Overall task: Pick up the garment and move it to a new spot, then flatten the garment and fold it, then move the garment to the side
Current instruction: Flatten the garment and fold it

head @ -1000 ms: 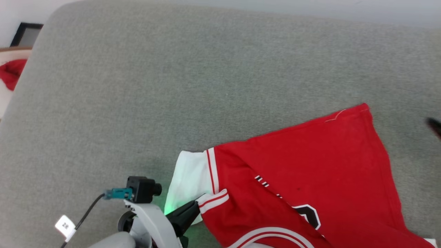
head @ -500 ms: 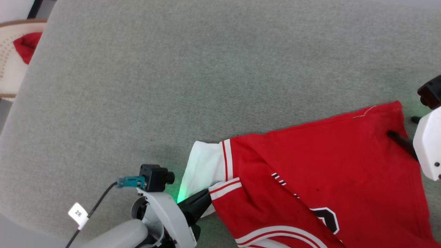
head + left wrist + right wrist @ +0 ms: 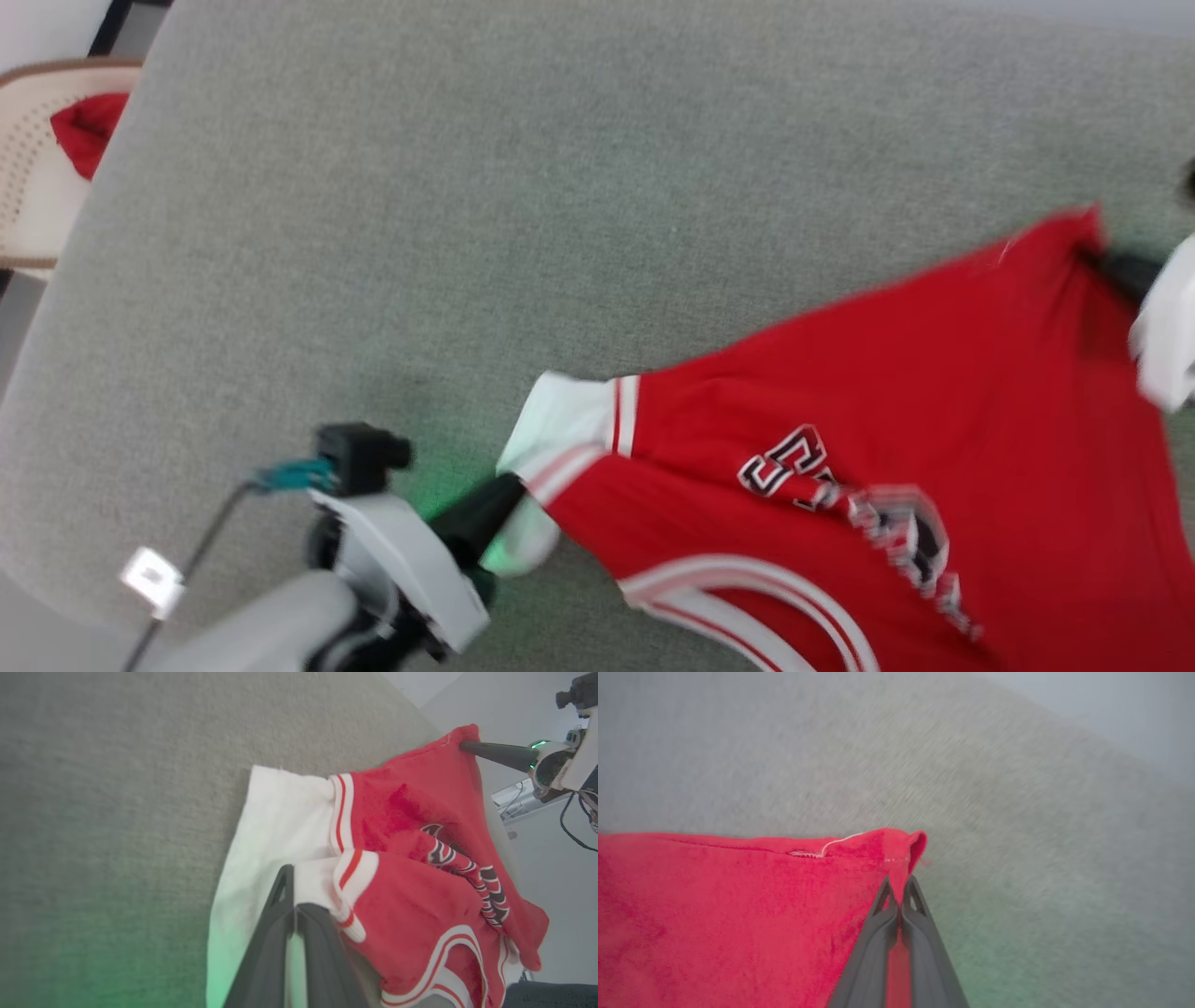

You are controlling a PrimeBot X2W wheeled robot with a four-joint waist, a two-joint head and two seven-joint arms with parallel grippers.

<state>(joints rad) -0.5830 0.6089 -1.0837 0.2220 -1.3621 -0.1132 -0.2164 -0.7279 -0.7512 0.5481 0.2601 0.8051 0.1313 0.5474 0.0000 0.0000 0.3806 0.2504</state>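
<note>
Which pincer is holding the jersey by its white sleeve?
The left pincer, shut on the white sleeve; the right pincer pinches a red hem corner of the jersey.

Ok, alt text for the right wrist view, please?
The right gripper is shut on the hemmed corner of the red garment, cloth pinched between its dark fingers. The garment spreads left over a blurred grey fabric surface; a loose white thread trails at the hem.
</note>
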